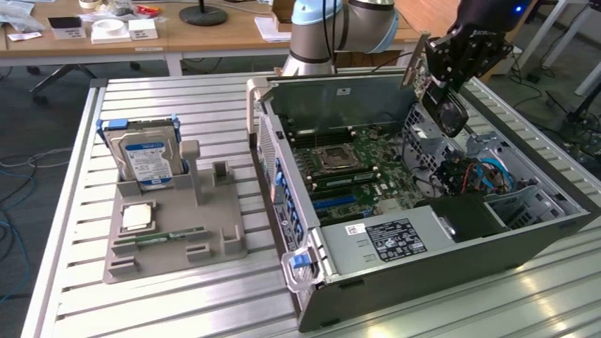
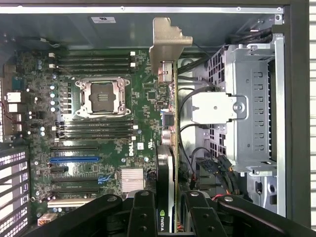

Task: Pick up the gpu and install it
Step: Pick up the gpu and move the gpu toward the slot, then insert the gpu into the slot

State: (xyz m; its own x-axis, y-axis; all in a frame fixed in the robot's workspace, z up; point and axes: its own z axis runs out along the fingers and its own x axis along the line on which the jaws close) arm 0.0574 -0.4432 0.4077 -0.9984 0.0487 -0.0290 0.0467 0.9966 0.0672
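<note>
My gripper [image 1: 462,60] hangs above the far right corner of the open computer case [image 1: 413,282] and is shut on the gpu [image 1: 449,107], a thin dark card with a silver end bracket. The card hangs on edge, in the air, above the case. In the wrist view the gpu [image 2: 167,148] is seen edge-on between my black fingers [image 2: 143,215], bracket end pointing away. It hovers over the right edge of the motherboard [image 2: 98,123], beside the silver drive cage [image 2: 252,98]. The expansion slots, one of them blue [image 2: 74,159], lie off to the side of the card.
On the exterior view's left, a grey holder [image 1: 174,239] carries an upright hard drive [image 1: 146,158], a CPU [image 1: 136,217] and a green RAM stick [image 1: 169,237]. The case's side panel [image 1: 281,204] stands open. Cables and a power supply [image 1: 390,239] sit inside the case.
</note>
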